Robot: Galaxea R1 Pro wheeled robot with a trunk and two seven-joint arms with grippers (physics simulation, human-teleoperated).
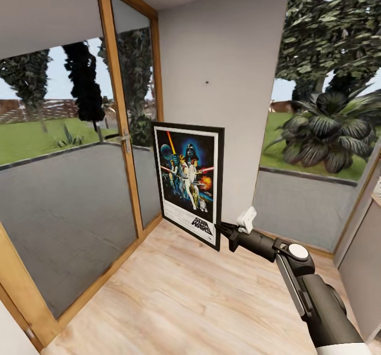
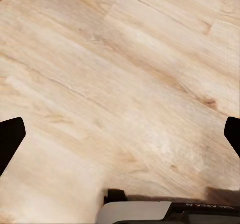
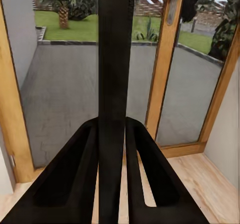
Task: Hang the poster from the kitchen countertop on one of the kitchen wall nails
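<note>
The left gripper [image 2: 120, 139] is showing just two dark fingertips [image 2: 10, 141] at the frame edges, spread wide over pale wooden floor [image 2: 125, 73], holding nothing. The right gripper [image 1: 225, 230] is clamping the poster [image 1: 189, 183] by its lower right edge; in its wrist view the black frame is appearing edge-on, hiding the print. The poster is hanging upright in the air, black-framed and white-bordered, with colourful figures above "STAR WARS" lettering. Farther off, a tiny dark nail [image 1: 207, 82], hard to make out, is sitting high on the grey wall [image 1: 233, 53].
</note>
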